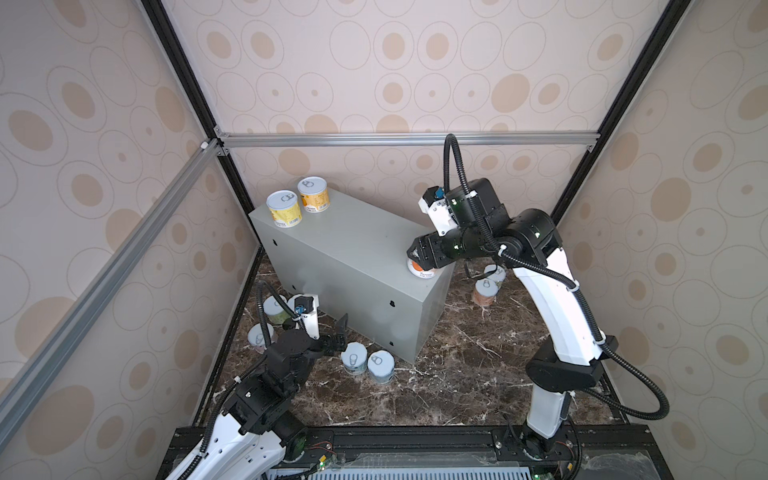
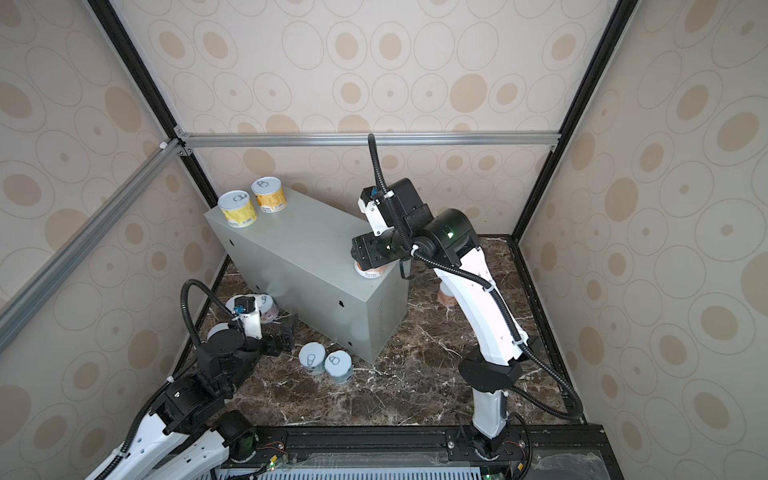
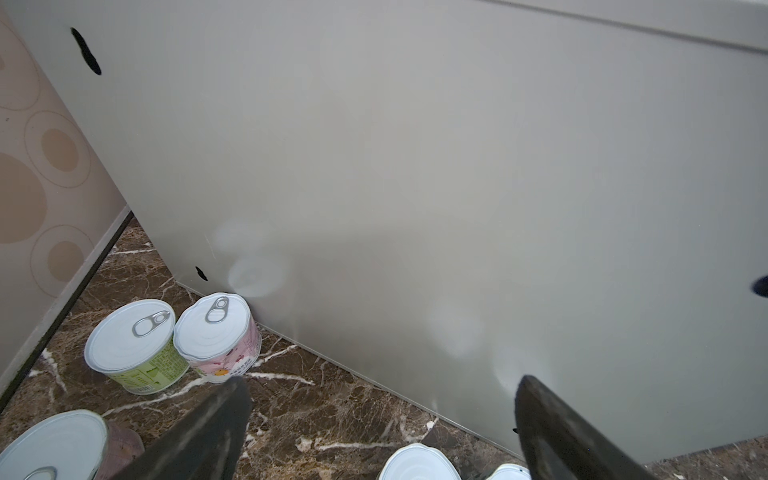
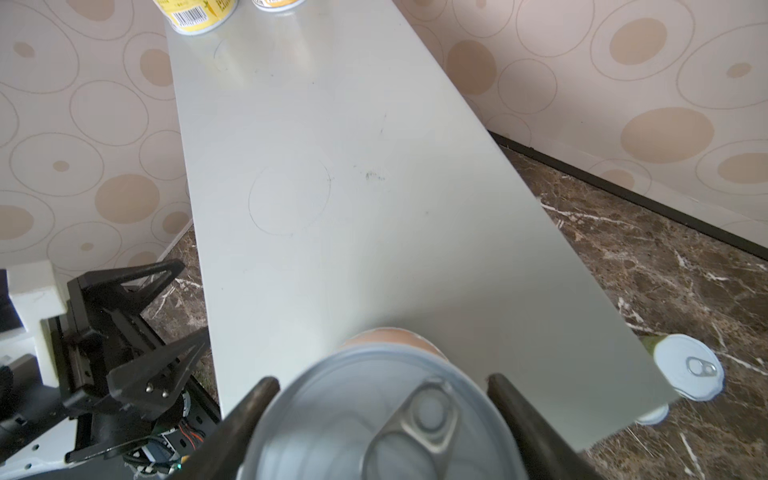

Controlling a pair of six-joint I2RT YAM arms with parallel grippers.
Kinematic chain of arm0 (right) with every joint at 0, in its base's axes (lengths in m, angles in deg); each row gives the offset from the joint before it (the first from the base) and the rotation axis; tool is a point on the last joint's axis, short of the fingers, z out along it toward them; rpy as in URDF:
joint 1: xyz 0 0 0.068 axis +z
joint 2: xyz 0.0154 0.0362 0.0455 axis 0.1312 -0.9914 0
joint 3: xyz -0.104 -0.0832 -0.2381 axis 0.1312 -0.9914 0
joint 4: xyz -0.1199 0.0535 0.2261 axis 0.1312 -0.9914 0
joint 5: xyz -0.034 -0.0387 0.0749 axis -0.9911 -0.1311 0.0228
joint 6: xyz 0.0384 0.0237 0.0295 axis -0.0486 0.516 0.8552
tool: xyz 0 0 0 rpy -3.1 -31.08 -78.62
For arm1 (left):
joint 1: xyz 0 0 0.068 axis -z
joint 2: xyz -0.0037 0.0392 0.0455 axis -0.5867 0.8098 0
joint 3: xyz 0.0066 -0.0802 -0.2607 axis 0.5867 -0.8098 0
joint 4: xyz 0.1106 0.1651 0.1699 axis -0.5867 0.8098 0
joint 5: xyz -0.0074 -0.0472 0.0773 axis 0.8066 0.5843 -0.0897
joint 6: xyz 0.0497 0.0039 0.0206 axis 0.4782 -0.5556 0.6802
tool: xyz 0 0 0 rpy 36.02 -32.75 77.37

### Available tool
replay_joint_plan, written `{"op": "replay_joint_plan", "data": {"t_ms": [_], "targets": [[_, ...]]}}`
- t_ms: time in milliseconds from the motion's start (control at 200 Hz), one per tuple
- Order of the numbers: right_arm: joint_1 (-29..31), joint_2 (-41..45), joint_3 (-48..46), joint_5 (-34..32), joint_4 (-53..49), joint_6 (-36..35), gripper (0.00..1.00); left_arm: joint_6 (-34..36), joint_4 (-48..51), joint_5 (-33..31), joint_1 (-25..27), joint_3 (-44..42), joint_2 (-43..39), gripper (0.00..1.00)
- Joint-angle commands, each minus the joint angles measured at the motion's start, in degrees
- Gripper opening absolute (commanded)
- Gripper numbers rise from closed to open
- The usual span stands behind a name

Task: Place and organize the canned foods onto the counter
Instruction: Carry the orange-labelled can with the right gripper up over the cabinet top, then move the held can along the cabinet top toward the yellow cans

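Note:
The grey counter [image 1: 345, 257] [image 2: 299, 249] stands slantwise on the marble floor. A yellow can [image 1: 284, 208] and an orange can [image 1: 313, 194] stand at its far left end. My right gripper [image 1: 415, 254] [image 4: 380, 382] is shut on an orange-labelled can [image 1: 422, 271] [image 4: 374, 415] at the right end of the counter top, a finger on each side of its lid. My left gripper [image 1: 338, 332] [image 3: 382, 381] hangs open and empty low by the counter's front side. Two blue cans [image 1: 354, 358] [image 1: 381, 365] stand just to its right.
On the floor at left are a green can [image 3: 133, 345], a pink can [image 3: 218, 336] against the counter, and another can [image 3: 54, 446]. Right of the counter stand a peach can [image 1: 485, 291] and one more [image 1: 495, 274]. Patterned walls enclose three sides.

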Motion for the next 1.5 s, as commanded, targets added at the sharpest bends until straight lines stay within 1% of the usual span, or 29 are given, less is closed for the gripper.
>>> {"op": "replay_joint_plan", "data": {"t_ms": [0,195,515,810,990,1250,1365,1495], "targets": [[0.8,-3.0,0.1,1.5,0.8,1.1,0.54,1.1,-1.0,0.3,-0.1,0.1,-0.6,0.99],[1.1,-4.7,0.1,2.3,3.0,1.4,0.65,1.4,-1.0,0.1,-0.2,0.1,-0.6,0.99],[1.4,-6.4,-0.4,2.7,6.3,1.3,0.79,1.1,-1.0,-0.2,-0.3,0.0,-1.1,0.99],[1.8,-5.3,-1.3,2.1,8.8,0.6,0.92,0.9,-0.8,-0.6,-0.3,0.1,-1.0,0.99],[2.0,-1.7,-5.4,2.0,12.6,0.0,0.96,0.8,-0.7,-0.9,-0.3,0.1,-0.9,0.99],[2.3,4.8,-12.2,2.2,17.6,-1.0,0.97,0.6,-0.6,-1.1,-0.3,0.1,-1.0,0.99],[2.4,9.0,-18.1,2.0,20.9,-1.2,0.97,0.5,-0.5,-1.2,-0.3,0.1,-1.2,0.99],[2.4,14.6,-29.2,1.5,26.5,-2.3,0.95,0.5,-0.5,-1.3,-0.3,0.0,-1.3,0.99]]}}
